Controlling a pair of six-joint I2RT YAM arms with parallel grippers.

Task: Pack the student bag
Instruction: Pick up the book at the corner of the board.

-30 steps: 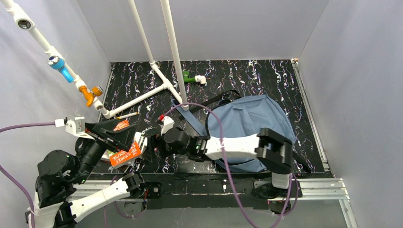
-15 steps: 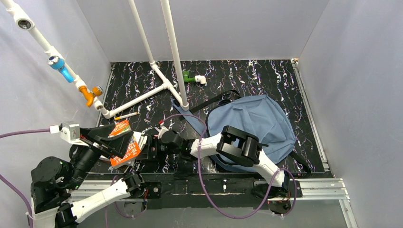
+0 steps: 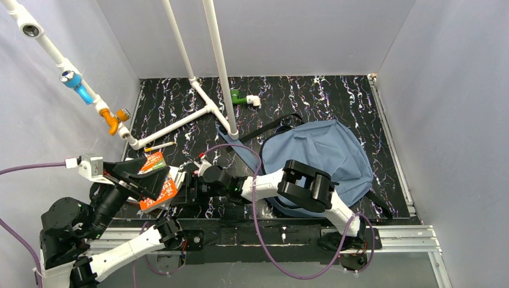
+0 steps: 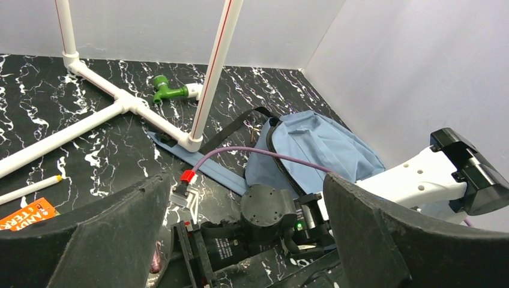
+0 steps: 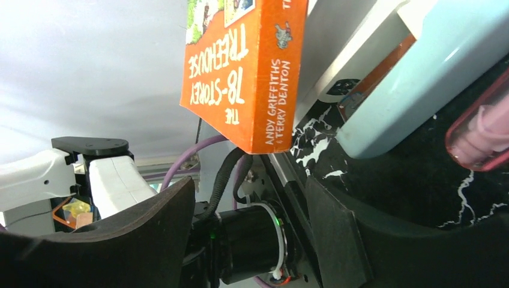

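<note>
The bag (image 3: 324, 150) lies on the worktop (image 3: 300, 102) well to the right of the orange book (image 5: 240, 78), where the right claw (image 5: 249, 186), jaws apart at the book's corner, may pinch only that corner and drop it, or bump the wide-open left claw (image 4: 246, 186) high above the book.

A robotics lab test cell. Plain pale walls (image 3: 276, 36) box in a black, white-veined surface (image 3: 336, 99) at 9, 12 and 3 o'clock. Two robot arms are bolted to an aluminium rail (image 3: 396, 231) at 6 o'clock, trailing purple cables (image 3: 258, 216). A white plastic pipe frame (image 3: 219, 66) rises from 11 o'clock, with blue and orange fittings (image 3: 75, 81) at 10.
</note>
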